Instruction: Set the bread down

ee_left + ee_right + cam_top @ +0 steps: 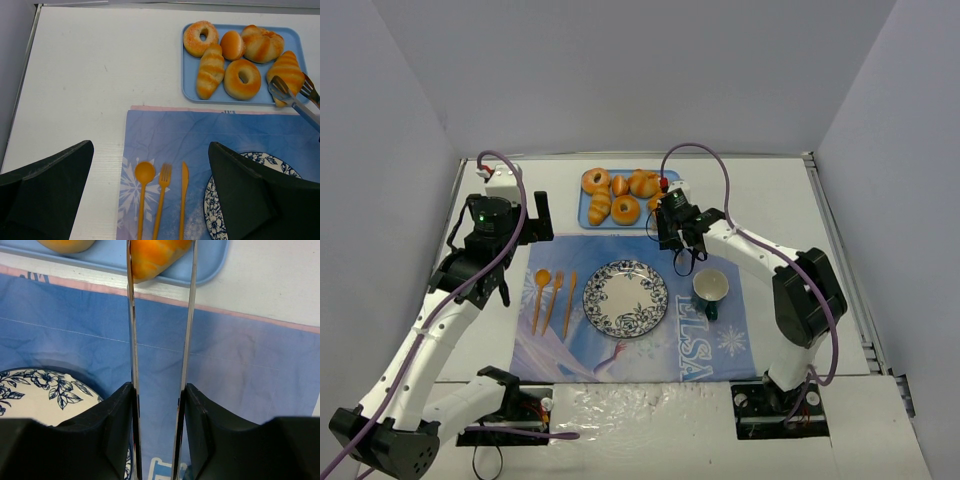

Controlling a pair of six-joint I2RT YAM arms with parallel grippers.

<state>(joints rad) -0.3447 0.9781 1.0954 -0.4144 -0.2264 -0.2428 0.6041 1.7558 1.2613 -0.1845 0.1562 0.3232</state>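
2 donuts (242,79) crowd the tray (189,86); right tool (157,390) squeezes tongs (132,340) gripping ridged golden bread (286,70); left tool (151,147) apart.

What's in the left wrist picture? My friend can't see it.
Metal tongs straddle the near end of a long golden-orange croissant on a blue tray of donuts and rolls. Nearer lie a blue placemat with an orange spoon, fork and knife, and a flowered plate partly hidden by the left gripper's open dark fingers.

Right tool (158,415) grips tongs (132,340); blades flank bread (157,255) end over tray (202,265) edge; plate (30,395) lower left.
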